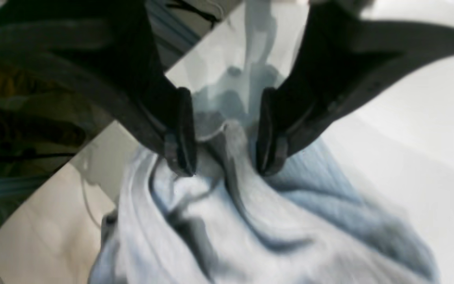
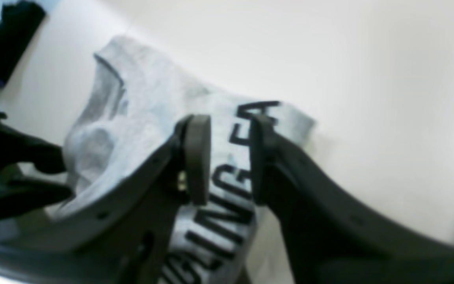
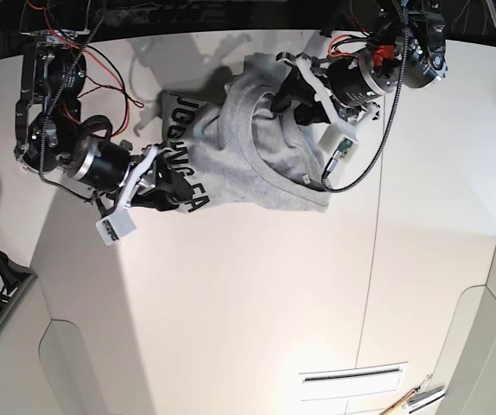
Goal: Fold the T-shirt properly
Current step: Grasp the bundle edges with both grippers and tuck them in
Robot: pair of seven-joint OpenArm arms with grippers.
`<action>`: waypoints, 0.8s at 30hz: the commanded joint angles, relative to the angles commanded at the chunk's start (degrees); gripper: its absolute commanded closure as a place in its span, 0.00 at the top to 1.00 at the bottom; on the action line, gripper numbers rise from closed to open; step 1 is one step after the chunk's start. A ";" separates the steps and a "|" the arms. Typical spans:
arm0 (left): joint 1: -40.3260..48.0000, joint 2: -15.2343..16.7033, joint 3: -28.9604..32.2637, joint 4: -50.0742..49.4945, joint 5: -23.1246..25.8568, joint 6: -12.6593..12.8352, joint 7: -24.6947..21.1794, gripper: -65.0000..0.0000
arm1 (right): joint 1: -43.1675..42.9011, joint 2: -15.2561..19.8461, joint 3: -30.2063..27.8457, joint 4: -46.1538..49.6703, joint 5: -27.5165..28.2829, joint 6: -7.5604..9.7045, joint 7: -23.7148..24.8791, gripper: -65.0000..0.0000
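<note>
Two pincers [image 3: 284, 105] [image 3: 177, 201], one rumpled T-shirt [image 3: 257, 164]

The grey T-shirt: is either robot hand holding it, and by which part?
Can't tell: the left gripper is open around a raised fold of shirt; no firm grip shows.

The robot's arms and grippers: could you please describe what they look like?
Both arms are black with silvery metal parts, and red and black cables loop along them. The left gripper and right gripper each have two dark fingers, broad at the base and narrowing towards the tips. Pale pieces show on both near the grippers.
</note>
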 joint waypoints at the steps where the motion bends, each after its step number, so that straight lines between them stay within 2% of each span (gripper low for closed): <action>1: 0.44 0.00 0.00 0.00 0.39 0.02 0.00 0.44 | 0.00 0.00 -1.31 -0.02 -1.44 -0.31 1.18 0.26; 5: 0.79 0.00 0.00 0.00 1.66 0.31 -0.04 0.44 | 0.02 0.00 -5.38 -2.36 -4.33 -0.55 3.78 0.26; 10: 0.81 0.00 0.00 -0.66 1.64 0.24 -0.28 0.43 | 0.17 0.00 -8.44 -10.56 -6.49 -0.55 7.96 0.26; 11: 0.81 0.02 0.02 -1.09 1.64 0.24 -0.52 0.40 | 0.15 0.00 -8.48 -11.74 -6.47 -0.50 8.44 0.26; 14: 0.79 0.02 0.02 -1.79 1.64 0.22 -1.55 0.16 | 0.15 0.02 -8.48 -12.83 -6.49 -0.37 8.37 0.26; 17: 0.79 0.00 0.02 -1.79 1.66 0.13 -1.44 0.00 | 0.35 0.00 -8.48 -12.83 -6.47 -0.37 8.41 0.26; 21: 0.74 0.00 0.00 -1.77 1.66 -0.28 -1.31 0.00 | 0.46 0.00 -8.48 -12.83 -6.49 -0.37 8.41 0.26; 24: 0.24 0.00 -0.22 -1.57 1.84 -1.99 0.04 0.00 | 0.46 0.02 -8.48 -12.83 -6.51 -0.37 8.39 0.26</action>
